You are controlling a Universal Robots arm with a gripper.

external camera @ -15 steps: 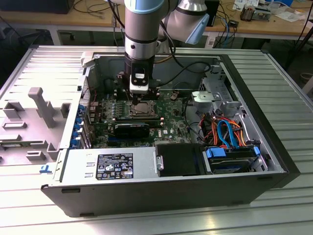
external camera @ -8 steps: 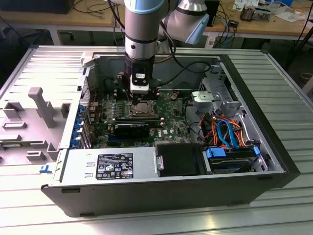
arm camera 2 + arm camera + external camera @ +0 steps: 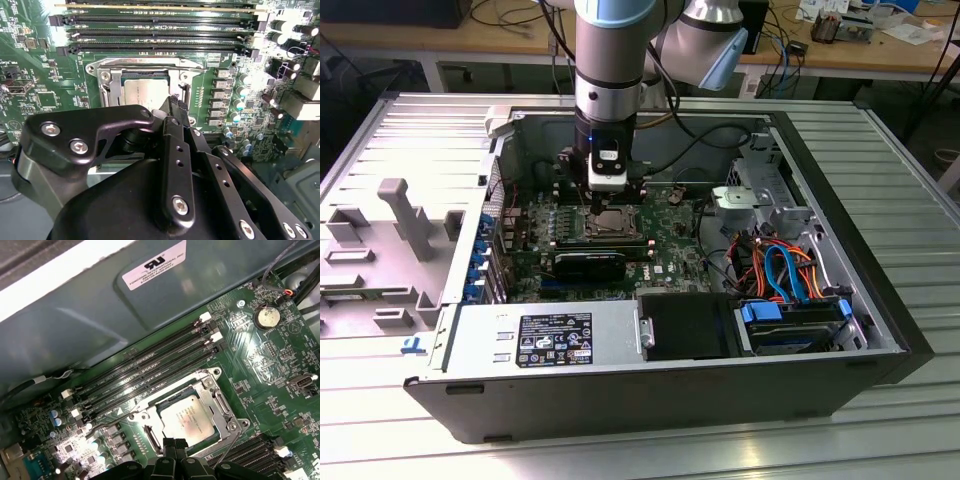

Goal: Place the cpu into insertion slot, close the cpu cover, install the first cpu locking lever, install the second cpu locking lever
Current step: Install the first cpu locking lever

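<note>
Cpu (image 3: 186,416) seated in insertion slot (image 3: 151,434); cpu cover (image 3: 220,401) lies flat over it. Hand (image 3: 174,446) at slot's edge, fingertips together, nothing seen clamped between them. Risk: tips slip off thin locking lever (image 3: 145,66) and gouge board (image 3: 260,355) beside slot; lever missing its hook lets cover spring up.

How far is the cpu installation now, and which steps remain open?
Done: the cpu lies in the insertion slot, and the cpu cover appears folded down around it. In hand: the claw is at the slot's edge. Left: I cannot tell whether the lever rod beside the slot is latched.
</note>
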